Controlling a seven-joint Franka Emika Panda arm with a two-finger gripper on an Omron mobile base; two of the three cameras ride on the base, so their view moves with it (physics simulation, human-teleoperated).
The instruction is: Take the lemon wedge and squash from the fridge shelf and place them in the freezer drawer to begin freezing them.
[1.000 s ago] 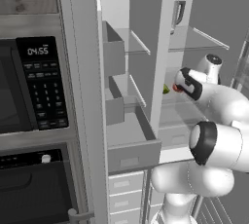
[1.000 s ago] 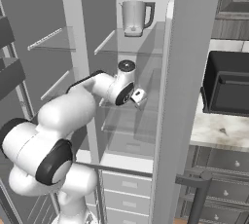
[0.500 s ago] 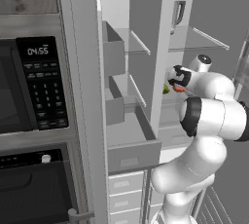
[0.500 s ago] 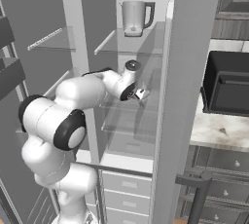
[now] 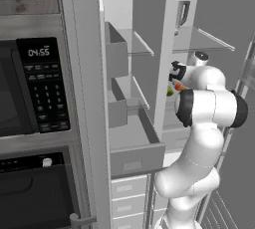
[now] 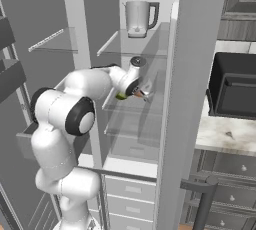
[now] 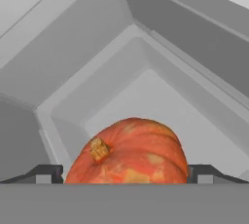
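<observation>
My jaws are closed on the squash (image 7: 130,151), lifted off the fridge shelf (image 6: 131,122); I should carry it on to the freezer drawer.

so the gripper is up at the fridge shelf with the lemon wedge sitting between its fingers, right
Not quite. The gripper is at the fridge shelf, but the hand view shows the squash, orange-red with a stem, between its fingers. The lemon wedge lies apart, beside the arm, in the right base view.
</observation>
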